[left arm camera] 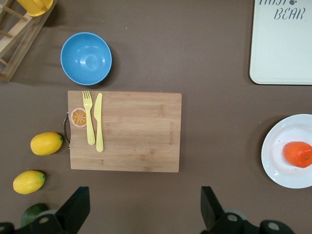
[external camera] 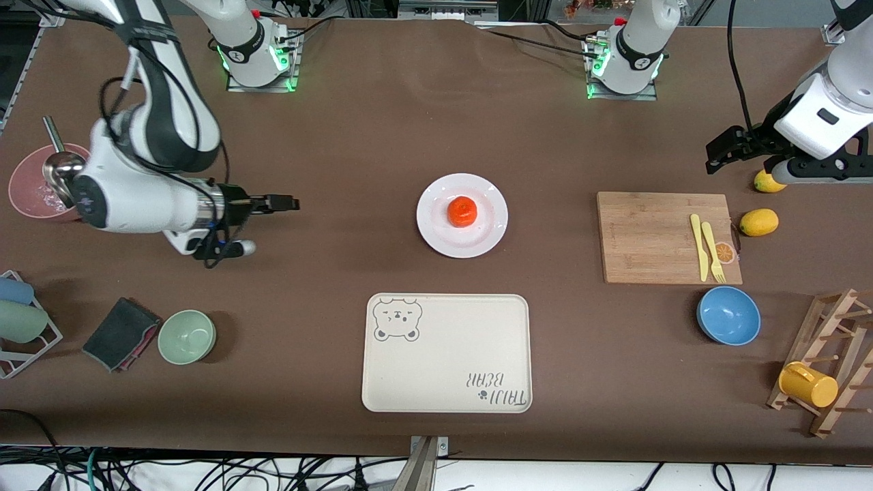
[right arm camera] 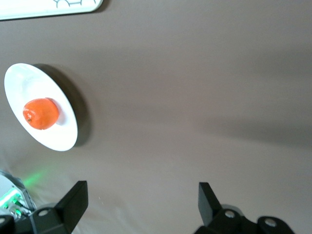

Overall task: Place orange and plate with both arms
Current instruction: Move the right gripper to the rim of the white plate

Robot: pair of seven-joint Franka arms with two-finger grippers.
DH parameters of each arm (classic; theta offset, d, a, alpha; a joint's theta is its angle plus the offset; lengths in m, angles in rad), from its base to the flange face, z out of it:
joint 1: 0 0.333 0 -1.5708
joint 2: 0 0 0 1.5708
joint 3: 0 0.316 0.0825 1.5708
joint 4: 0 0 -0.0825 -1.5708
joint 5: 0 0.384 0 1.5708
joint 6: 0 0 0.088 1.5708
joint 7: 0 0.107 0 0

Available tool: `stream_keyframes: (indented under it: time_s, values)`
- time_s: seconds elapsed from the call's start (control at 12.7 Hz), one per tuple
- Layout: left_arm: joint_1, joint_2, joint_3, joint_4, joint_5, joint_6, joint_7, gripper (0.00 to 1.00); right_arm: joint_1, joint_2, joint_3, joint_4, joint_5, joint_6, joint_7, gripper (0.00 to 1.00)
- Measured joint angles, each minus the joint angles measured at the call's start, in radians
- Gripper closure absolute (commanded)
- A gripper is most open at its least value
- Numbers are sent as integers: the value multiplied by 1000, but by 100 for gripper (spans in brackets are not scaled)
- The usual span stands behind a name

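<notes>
The orange (external camera: 462,211) lies in the middle of the white plate (external camera: 492,232), at the centre of the table. My right gripper (external camera: 286,203) hovers over bare table toward the right arm's end, pointing mostly down at a tilt, open and empty. The right wrist view shows the plate (right arm camera: 29,83) and orange (right arm camera: 41,113) well ahead of the open right gripper (right arm camera: 141,204). My left gripper (external camera: 724,155) hangs open near the left arm's end, over the table beside a lemon. In the left wrist view the left gripper (left arm camera: 145,209) holds nothing; the plate (left arm camera: 278,161) and orange (left arm camera: 298,154) sit at the edge.
A cream bear tray (external camera: 447,368) lies nearer the front camera than the plate. A cutting board (external camera: 648,235) with yellow cutlery, two lemons (external camera: 758,222), a blue bowl (external camera: 728,315) and a mug rack (external camera: 829,354) fill the left arm's end. A green bowl (external camera: 187,336), a cloth (external camera: 121,334) and a pink bowl (external camera: 34,184) stand at the right arm's end.
</notes>
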State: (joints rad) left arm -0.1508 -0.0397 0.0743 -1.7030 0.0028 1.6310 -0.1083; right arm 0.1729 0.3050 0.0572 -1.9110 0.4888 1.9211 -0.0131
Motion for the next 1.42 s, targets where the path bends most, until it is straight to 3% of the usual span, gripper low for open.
stream_keyframes:
  time_s: [0.39,0.79,1.42]
  values:
    - [41,53,3,135,-13,-36,1,0,4,26,172,-210,272,345,-82,0]
    - [46,59,2,160,-34,-64,6,0,13,185,270,-164,463,476,-160,0]
    - [48,62,2,163,-40,-64,6,0,99,337,274,2,483,545,-162,0]
